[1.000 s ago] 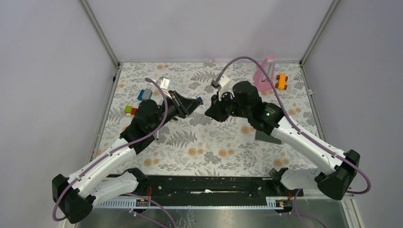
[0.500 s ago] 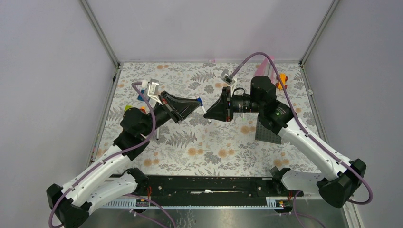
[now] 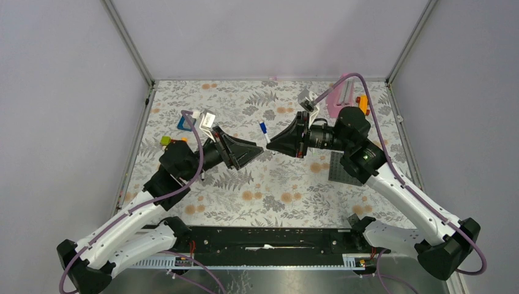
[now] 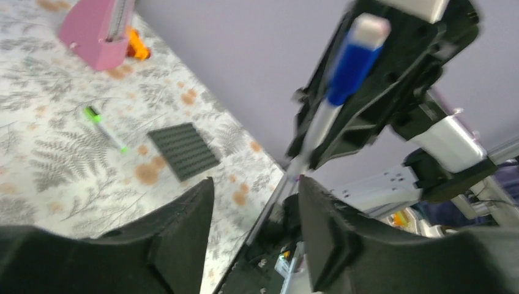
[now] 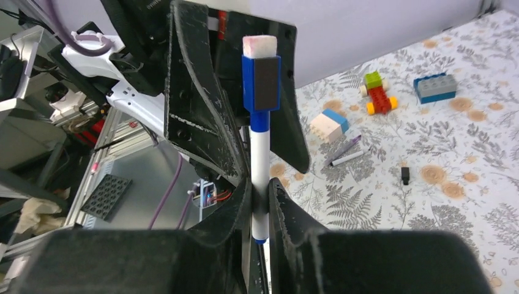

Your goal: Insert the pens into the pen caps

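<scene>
Now the left gripper has let go and dropped back toward 6 o'clock in the top view, its fingers spread with nothing between them. The blue cap sits on the pen, which the right gripper clamps by the lower barrel above mid-table. That pair looks finished. A black cap lies loose on the table at the pen's 9 o'clock. A green pen also lies there, so more capping likely remains.
</scene>
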